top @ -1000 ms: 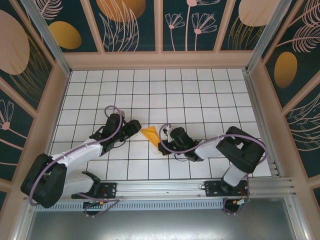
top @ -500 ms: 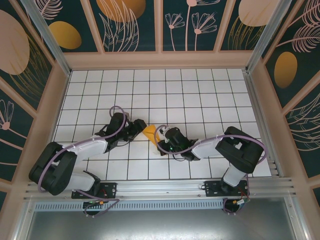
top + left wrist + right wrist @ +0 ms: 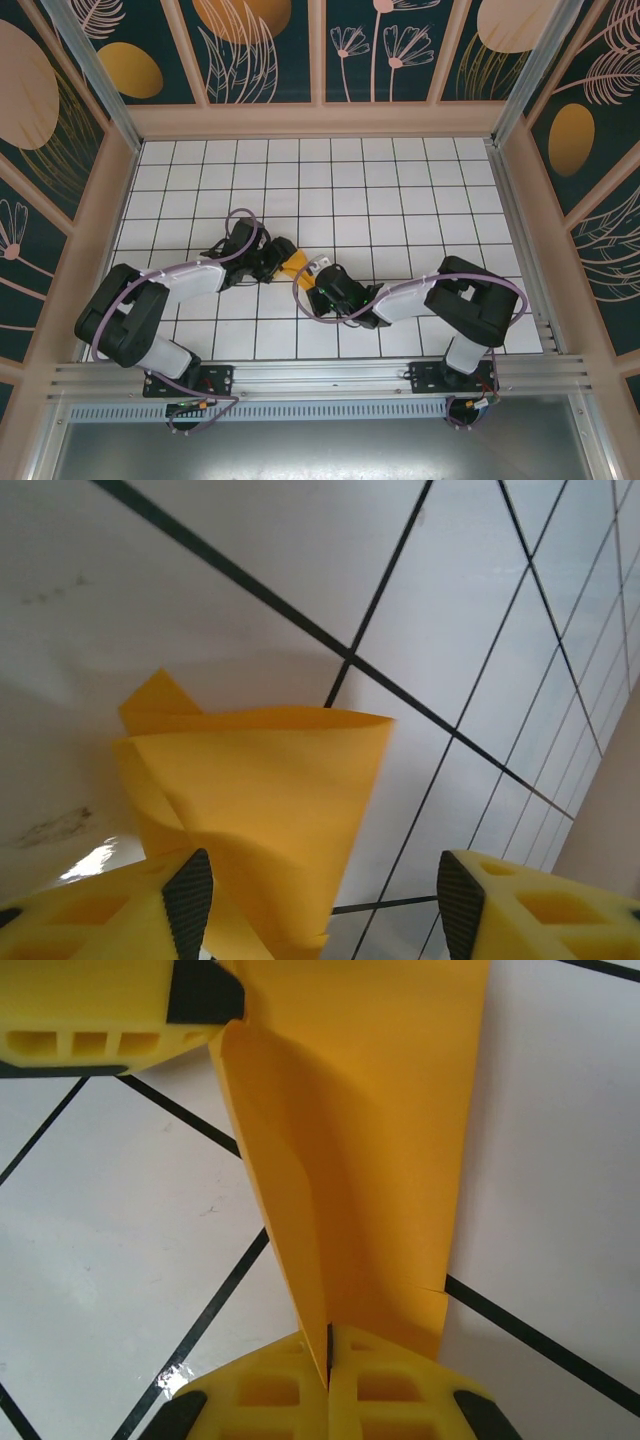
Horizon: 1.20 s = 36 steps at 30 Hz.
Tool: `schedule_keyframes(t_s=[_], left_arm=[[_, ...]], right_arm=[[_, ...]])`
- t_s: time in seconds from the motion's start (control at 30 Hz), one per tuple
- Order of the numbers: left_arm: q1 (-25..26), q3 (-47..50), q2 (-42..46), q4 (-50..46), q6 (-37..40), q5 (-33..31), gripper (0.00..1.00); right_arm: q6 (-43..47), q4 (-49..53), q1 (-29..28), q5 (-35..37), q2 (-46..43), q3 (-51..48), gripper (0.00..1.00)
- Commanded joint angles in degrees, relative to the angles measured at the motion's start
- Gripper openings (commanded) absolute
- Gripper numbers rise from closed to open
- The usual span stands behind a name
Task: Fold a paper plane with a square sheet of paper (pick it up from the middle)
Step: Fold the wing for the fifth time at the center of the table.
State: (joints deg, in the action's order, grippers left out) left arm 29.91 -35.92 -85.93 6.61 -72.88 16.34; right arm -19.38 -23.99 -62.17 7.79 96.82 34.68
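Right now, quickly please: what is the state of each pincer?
Left pincer: open, gripping nothing.
Right pincer: closed, holding the folded paper.

Bright, even light, soft shadows; close wrist views slightly soft, small glints on the table [image 3: 100,1260].

A white black-gridded table [image 3: 400,190] lies between dark floral wall panels [image 3: 260,50], an aluminium rail [image 3: 330,375] at its near edge.

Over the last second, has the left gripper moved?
Yes. Against the table grid in the top view, the left gripper slid rightward, up to the folded paper.
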Motion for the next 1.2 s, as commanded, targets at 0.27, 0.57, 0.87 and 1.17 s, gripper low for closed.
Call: schedule_keyframes(t_s=[0.27,0.57,0.87,1.17], left_arm=[[0.2,1.0,7.6,-7.7,-7.2,-6.0,0.71],[0.2,1.5,6.1,-6.4,-7.9,-3.7,0.71],[0.4,-0.2,-0.5,-2.7,-8.4,-0.2,0.63],[0.4,-1.4,-2.5,-2.5,-7.7,0.3,0.46]], right_arm=[[1.7,-0.7,-0.9,4.6,2.0,0.7,0.01],[1.8,-1.7,-1.1,4.6,1.8,0.5,0.01],[2.3,-2.5,-1.4,5.0,2.0,0.3,0.00],[2.8,-3.2,-1.6,4.7,2.0,-0.4,0.03]])
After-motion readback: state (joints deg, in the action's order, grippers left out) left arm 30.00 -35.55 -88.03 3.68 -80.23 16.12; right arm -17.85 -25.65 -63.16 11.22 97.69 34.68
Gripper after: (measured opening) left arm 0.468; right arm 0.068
